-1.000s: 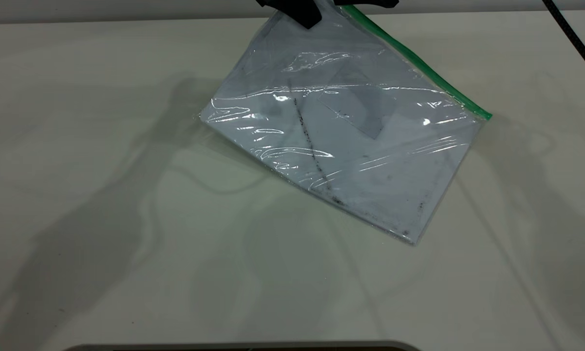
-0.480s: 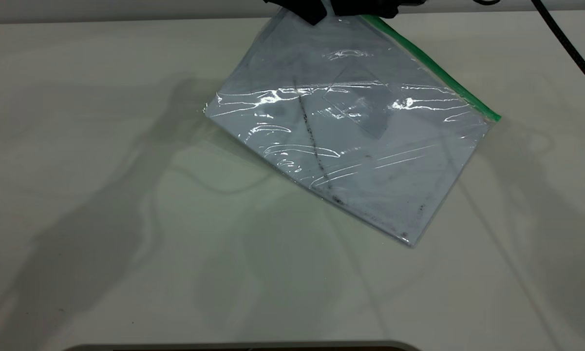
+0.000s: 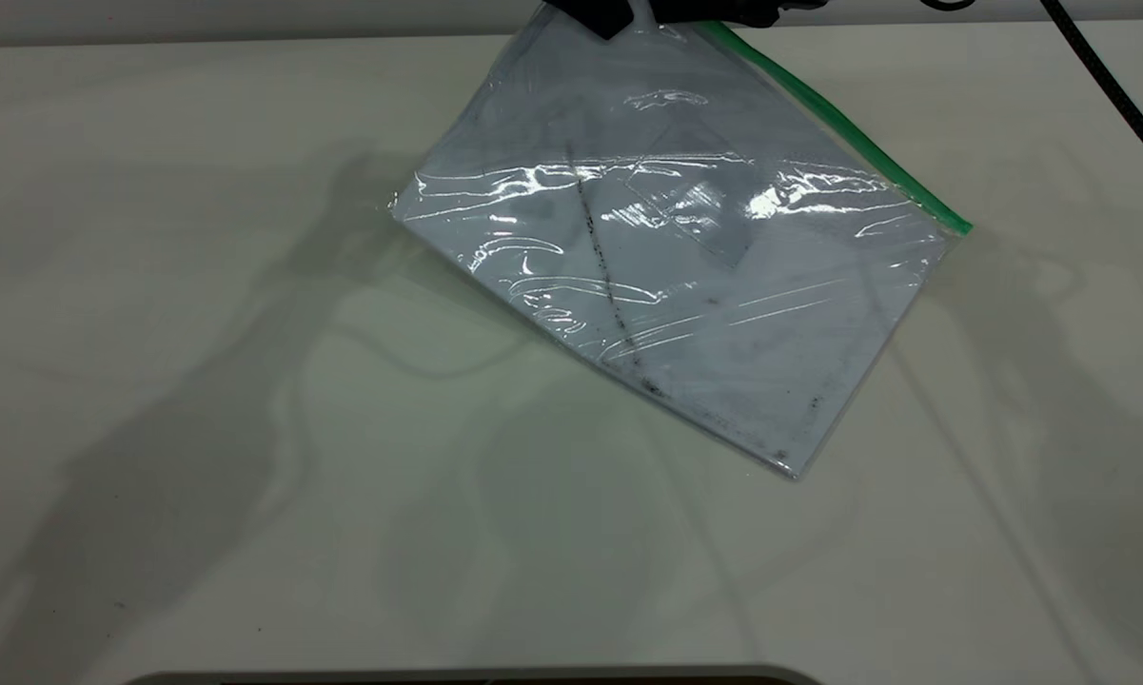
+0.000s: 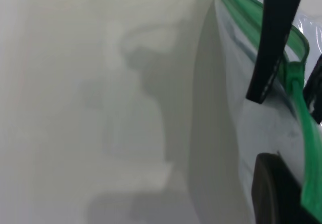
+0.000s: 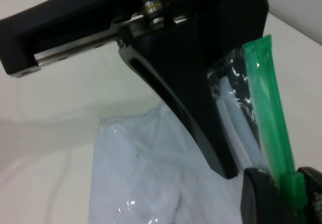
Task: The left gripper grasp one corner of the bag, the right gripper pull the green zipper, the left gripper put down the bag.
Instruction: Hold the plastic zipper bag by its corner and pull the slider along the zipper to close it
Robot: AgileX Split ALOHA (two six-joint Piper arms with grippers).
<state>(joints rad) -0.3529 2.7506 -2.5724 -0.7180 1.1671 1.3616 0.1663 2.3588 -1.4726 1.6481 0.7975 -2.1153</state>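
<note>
The clear bag point(image 3: 685, 266) hangs tilted, its far green-edged corner lifted and its lower edge resting on the table point(image 3: 200, 428). The green zipper point(image 3: 847, 143) runs along its right edge. My left gripper point(image 3: 609, 14) is shut on that corner at the picture's top edge; the right wrist view shows it point(image 5: 201, 93) pinching the plastic beside the strip point(image 5: 264, 98). My right gripper point(image 3: 719, 9) is right next to it, shut on the small green slider tab point(image 5: 293, 189). In the left wrist view my own finger point(image 4: 274, 189) lies against the bag beside the strip point(image 4: 307, 148).
The white table spreads wide on the left and in front of the bag. A black cable point(image 3: 1118, 86) crosses the far right corner. A dark rim point(image 3: 476, 677) shows at the near edge.
The right gripper has closed at the top of the green strip beside the left gripper. The bag has shifted slightly, its low corner drifting a little left.
</note>
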